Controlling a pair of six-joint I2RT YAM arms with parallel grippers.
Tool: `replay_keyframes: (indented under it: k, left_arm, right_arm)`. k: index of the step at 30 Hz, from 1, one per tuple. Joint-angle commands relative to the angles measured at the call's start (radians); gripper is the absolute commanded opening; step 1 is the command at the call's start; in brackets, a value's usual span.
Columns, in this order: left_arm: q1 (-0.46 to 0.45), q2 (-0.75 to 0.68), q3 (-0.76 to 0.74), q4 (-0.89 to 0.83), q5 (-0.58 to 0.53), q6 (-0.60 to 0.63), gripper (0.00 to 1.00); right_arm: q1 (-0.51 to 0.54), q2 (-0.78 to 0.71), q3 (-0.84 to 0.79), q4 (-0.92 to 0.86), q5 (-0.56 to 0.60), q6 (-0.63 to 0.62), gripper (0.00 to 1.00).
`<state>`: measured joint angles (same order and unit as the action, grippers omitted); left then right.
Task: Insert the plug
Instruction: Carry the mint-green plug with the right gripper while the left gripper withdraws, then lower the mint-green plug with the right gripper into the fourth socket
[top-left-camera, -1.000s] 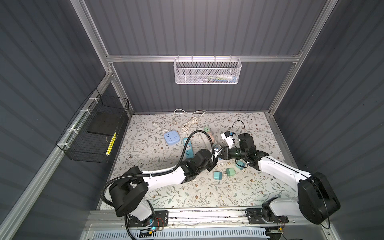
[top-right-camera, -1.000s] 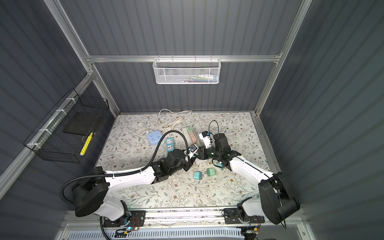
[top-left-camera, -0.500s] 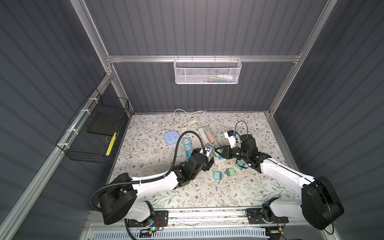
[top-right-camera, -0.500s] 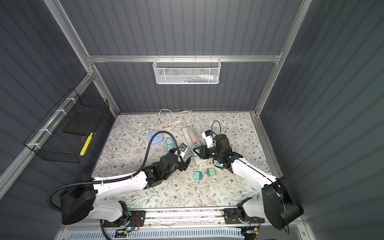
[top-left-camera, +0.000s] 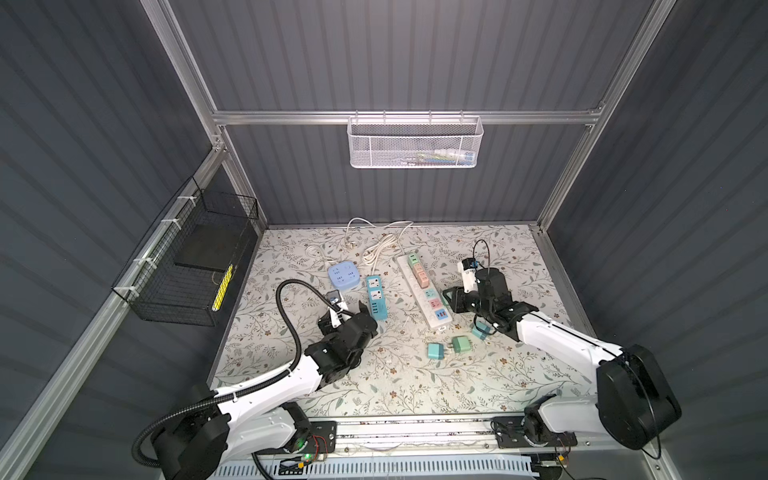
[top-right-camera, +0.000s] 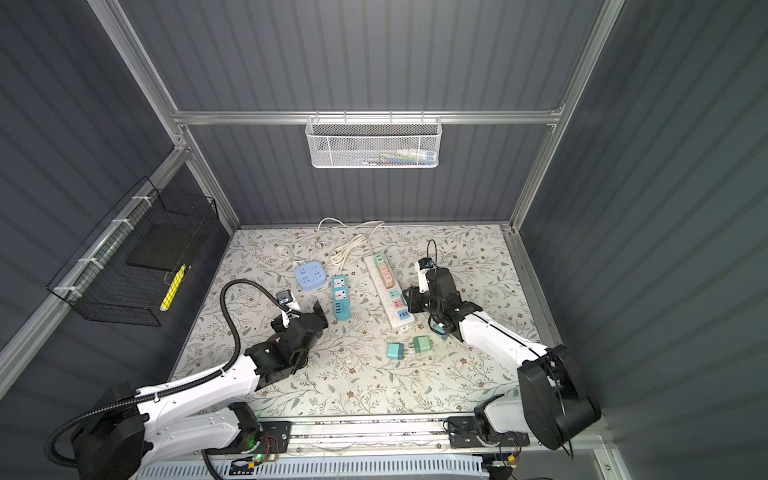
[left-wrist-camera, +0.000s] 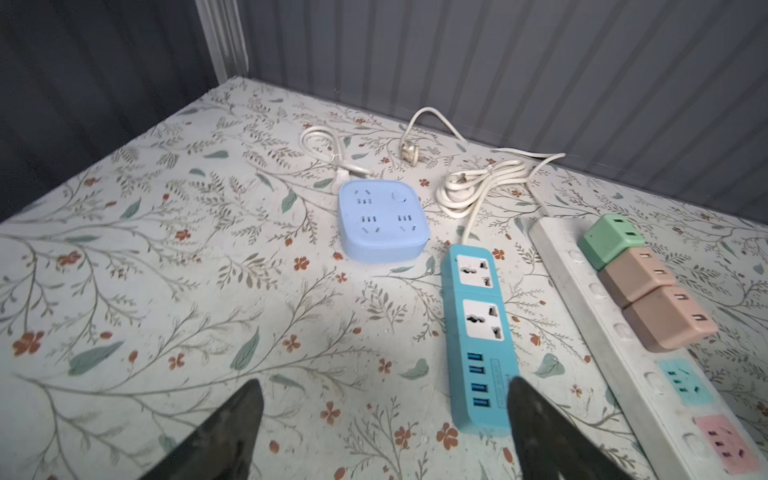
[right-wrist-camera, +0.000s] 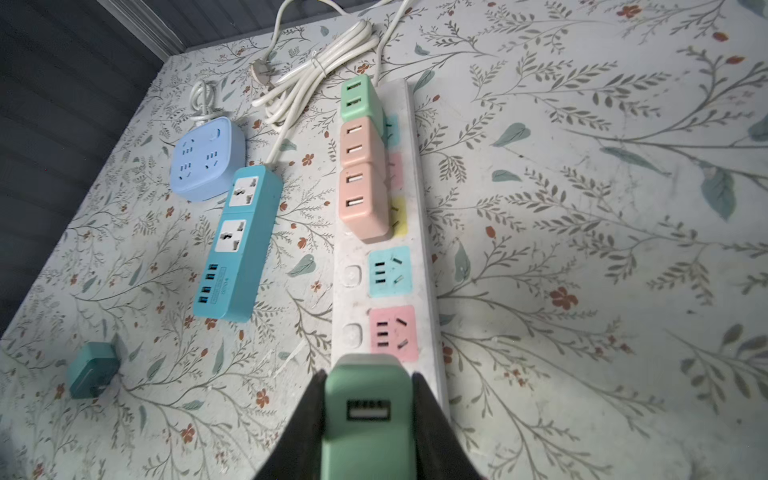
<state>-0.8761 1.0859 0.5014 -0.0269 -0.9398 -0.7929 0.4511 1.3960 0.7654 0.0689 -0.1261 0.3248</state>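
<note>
1. Pinched in right gripper: plug, poised over near end of strip, right of table centre.
2. Just beyond it, farther along: free pink socket, then teal socket. Long axis running near-right to far-left, away from that gripper.
3. Closer by far on the right; left gripper spread and empty beside blue strip.
4. Since a second ago: left gripper drawn back leftward from strip's near end and opened; right barely shifted.

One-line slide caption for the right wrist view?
Right gripper shut on a green USB adapter at the end of the white power strip, by its empty pink socket.
</note>
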Motion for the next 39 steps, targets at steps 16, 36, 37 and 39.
replay_keyframes:
  k: [16,36,37,39]
  left_arm:
    - [-0.001,-0.169,-0.145,-0.044,0.107,-0.246,0.92]
    - [-0.001,-0.125,-0.133,0.027,0.172,-0.204,0.93]
    - [-0.001,-0.13,-0.133,0.03,0.17,-0.204,0.93]
    - [0.0,-0.132,-0.135,0.035,0.167,-0.197,0.93]
  right_arm:
    - [0.084,0.31,0.21,0.017,0.112,-0.135,0.21]
    - [0.09,0.379,0.221,0.082,0.167,-0.184,0.19]
    - [0.09,0.37,0.204,0.102,0.167,-0.179,0.19]
    - [0.092,0.346,0.197,0.101,0.157,-0.169,0.19]
